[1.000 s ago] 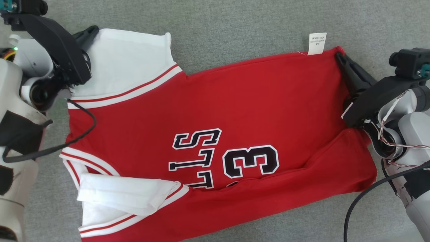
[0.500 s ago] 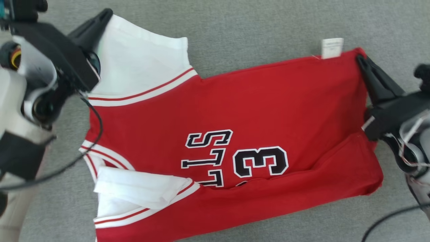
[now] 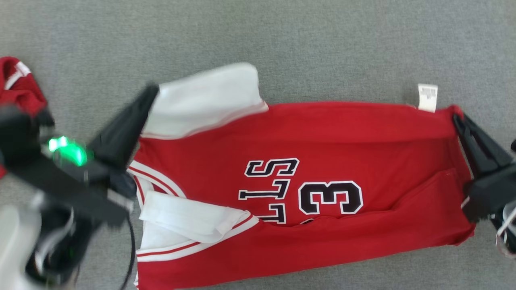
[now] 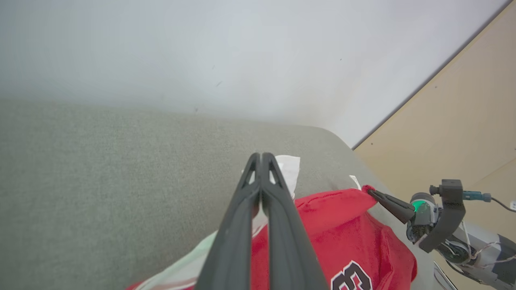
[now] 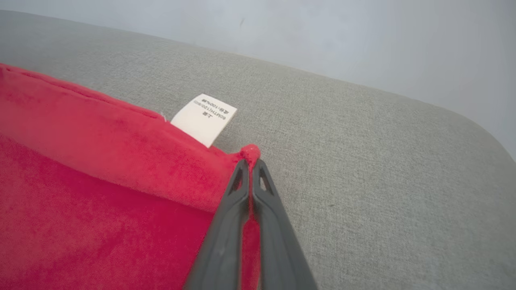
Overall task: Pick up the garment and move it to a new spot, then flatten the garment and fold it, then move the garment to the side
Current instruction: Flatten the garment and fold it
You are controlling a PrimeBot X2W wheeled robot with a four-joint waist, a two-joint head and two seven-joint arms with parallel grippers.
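A red sports jersey (image 3: 330, 137) of soft cloth, with white sleeves and red-and-white striped trim, is spread across the middle of the grey woven fabric surface (image 3: 282, 40). Its width runs from the left side to the right side of that surface in the head view. On the front there are black letters and a black figure 3, both with white outlines. The lower part of the jersey is folded up over itself, and one white sleeve is folded over near the lower left corner of the garment.

The left gripper (image 4: 261, 156) has its two long dark fingers pressed together on the corner of the upper white sleeve, at the left end of the jersey. The right gripper (image 5: 250, 163) is also clamped, on the red hem corner at the right end; a small tip of red cloth shows above its fingertips. A small white rectangular care label (image 5: 204, 119) sticks out from the red edge just beside this gripper. Between the two grippers the red part of the far edge of the jersey is stretched nearly straight.

Another bunched red cloth with white trim (image 3: 18, 86) lies at the left edge of the grey surface, apart from the jersey. A pale wall (image 4: 242, 48) stands behind the far edge of the surface.
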